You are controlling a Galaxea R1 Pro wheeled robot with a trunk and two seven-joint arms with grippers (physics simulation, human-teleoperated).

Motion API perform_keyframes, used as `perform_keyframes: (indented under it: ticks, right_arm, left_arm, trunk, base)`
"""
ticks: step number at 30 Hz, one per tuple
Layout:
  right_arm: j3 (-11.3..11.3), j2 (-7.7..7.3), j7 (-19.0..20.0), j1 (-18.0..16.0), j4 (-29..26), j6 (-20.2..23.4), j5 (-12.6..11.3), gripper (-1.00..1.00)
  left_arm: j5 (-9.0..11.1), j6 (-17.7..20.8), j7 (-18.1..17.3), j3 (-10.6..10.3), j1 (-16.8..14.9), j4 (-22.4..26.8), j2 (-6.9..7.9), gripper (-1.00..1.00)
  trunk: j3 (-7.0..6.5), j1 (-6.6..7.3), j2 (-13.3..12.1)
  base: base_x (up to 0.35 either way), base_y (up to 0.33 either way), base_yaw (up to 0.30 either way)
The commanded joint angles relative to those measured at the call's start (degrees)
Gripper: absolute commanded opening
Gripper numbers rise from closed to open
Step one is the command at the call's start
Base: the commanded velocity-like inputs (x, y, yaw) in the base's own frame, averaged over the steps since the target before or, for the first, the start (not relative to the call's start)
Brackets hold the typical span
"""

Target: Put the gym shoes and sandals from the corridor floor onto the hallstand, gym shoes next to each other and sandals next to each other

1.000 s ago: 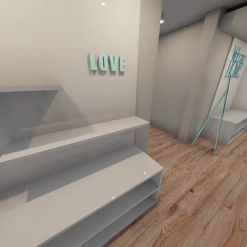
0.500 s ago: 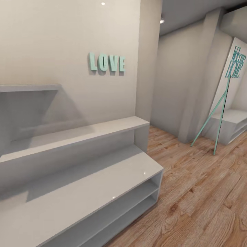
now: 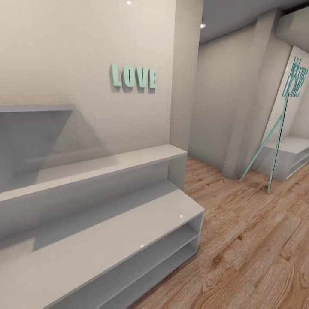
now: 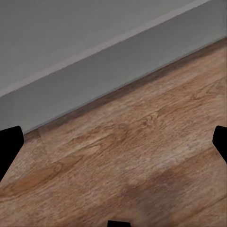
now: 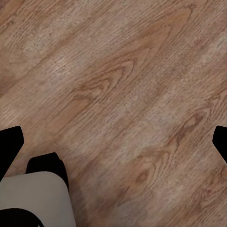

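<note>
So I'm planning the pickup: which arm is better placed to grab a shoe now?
Hard to say; slightly the left. Both grippers, left and right, hang open over bare corridor floor, the left nearer the hallstand.

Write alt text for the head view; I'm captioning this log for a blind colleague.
A low light-grey hallstand with two open shelf compartments stands against a pale wall bearing teal LOVE letters. Wood-plank corridor floor stretches right toward a teal tripod stand.
</note>
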State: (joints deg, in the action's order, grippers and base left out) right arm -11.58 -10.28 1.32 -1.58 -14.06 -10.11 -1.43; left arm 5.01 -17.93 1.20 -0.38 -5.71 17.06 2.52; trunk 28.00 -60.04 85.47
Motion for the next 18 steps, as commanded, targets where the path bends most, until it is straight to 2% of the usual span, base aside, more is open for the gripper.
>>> perform_keyframes:
  ticks: [1,18]
  right_arm:
    - [0.0,0.00,0.0,0.0,0.0,0.0,0.0,1.00]
    - [0.0,0.00,0.0,0.0,0.0,0.0,0.0,1.00]
  left_arm:
    - [0.0,0.0,0.0,0.0,0.0,0.0,0.00,1.00]
    - [0.0,0.0,0.0,0.0,0.0,0.0,-0.12,1.00]
  trunk:
    - [0.19,-0.23,0.4]
    - [3.24,-3.96,7.2]
  base:
    - [0.000,0.000,0.000]
    - [0.000,0.000,0.000]
